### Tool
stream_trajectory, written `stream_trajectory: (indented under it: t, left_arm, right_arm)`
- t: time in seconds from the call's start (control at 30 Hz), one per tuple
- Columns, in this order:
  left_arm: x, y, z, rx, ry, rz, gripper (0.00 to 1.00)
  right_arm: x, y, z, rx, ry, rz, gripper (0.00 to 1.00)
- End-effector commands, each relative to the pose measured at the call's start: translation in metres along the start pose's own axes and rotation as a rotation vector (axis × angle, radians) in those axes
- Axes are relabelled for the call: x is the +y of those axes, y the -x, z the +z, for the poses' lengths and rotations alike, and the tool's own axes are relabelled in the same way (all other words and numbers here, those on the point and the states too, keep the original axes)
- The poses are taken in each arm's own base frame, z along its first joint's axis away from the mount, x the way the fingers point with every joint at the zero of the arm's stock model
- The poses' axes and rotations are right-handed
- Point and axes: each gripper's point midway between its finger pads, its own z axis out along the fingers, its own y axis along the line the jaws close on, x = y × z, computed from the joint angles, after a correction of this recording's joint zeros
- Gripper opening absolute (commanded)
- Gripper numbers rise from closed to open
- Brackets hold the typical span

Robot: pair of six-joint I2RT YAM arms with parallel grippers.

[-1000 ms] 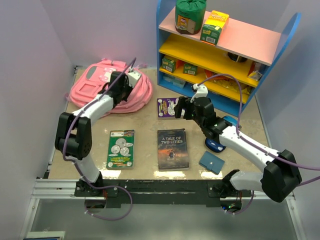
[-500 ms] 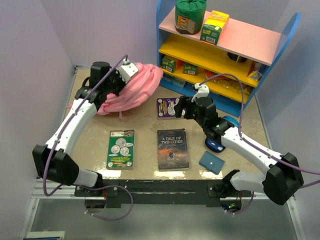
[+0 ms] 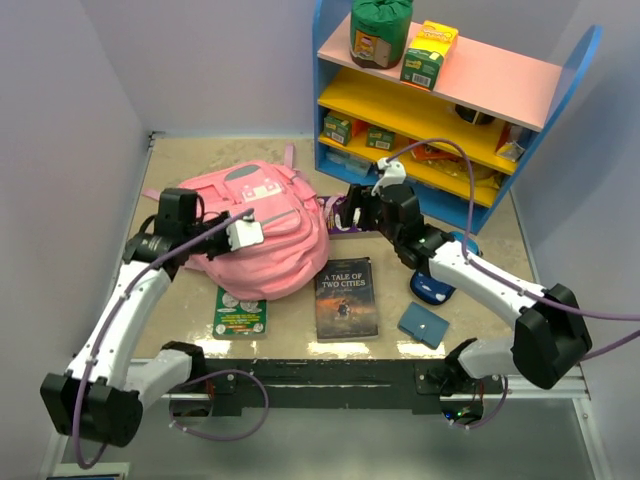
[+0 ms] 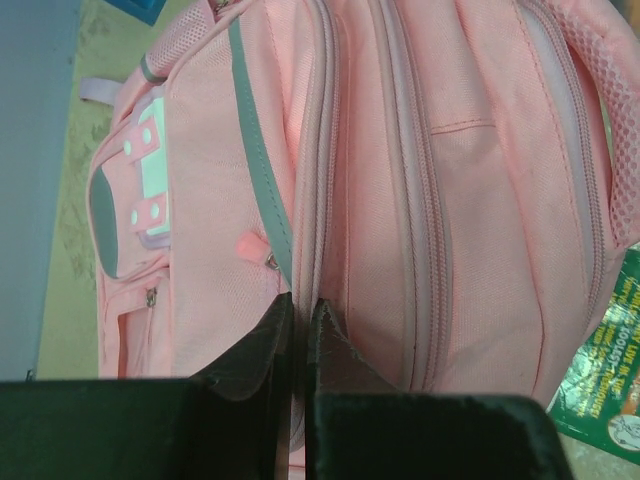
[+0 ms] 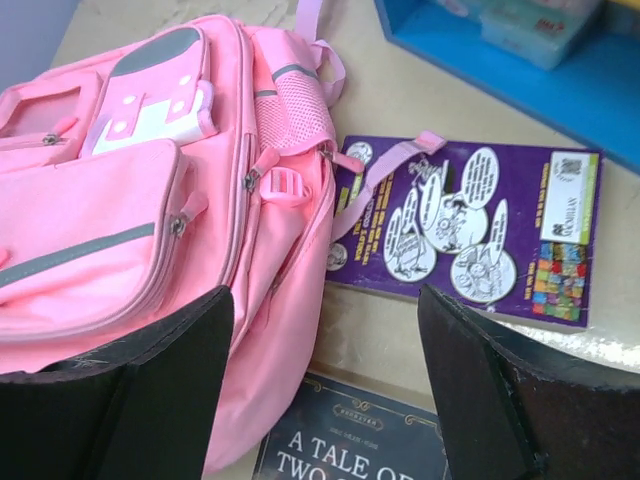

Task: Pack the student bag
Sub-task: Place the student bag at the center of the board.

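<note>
1. The student bag (image 3: 285, 250) lies left of the table's (image 3: 292, 312) centre, overlapping the green booklet (image 3: 240, 318).
2. The left gripper (image 4: 297, 300) is pinched tight on its fabric.
3. The right gripper (image 5: 325, 297) stands wide, empty, over the purple book (image 5: 480, 230).

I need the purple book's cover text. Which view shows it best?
Right wrist: the purple book lies almost fully visible, cartoon bubbles clear. Top external shows only a sliver beside the right arm; left wrist shows none of it.

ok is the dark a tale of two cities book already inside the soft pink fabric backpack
No, the dark book lies closed on the tan table, outside the pink backpack.
</note>
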Motion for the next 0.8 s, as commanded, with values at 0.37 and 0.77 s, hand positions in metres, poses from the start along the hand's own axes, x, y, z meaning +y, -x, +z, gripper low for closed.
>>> stream_trajectory:
  t: [0.37,0.77]
  left_arm:
    - [-0.051,-0.018,-0.037,-0.026,0.057,0.175,0.0]
    - [-0.059,0.006,-0.02,-0.164,-0.067,-0.105,0.81]
  right_arm:
    - [0.067,-0.104,0.006,0.144,0.139,-0.027,0.72]
    - [0.101,-0.2,-0.028,0.293,0.269,0.014,0.56]
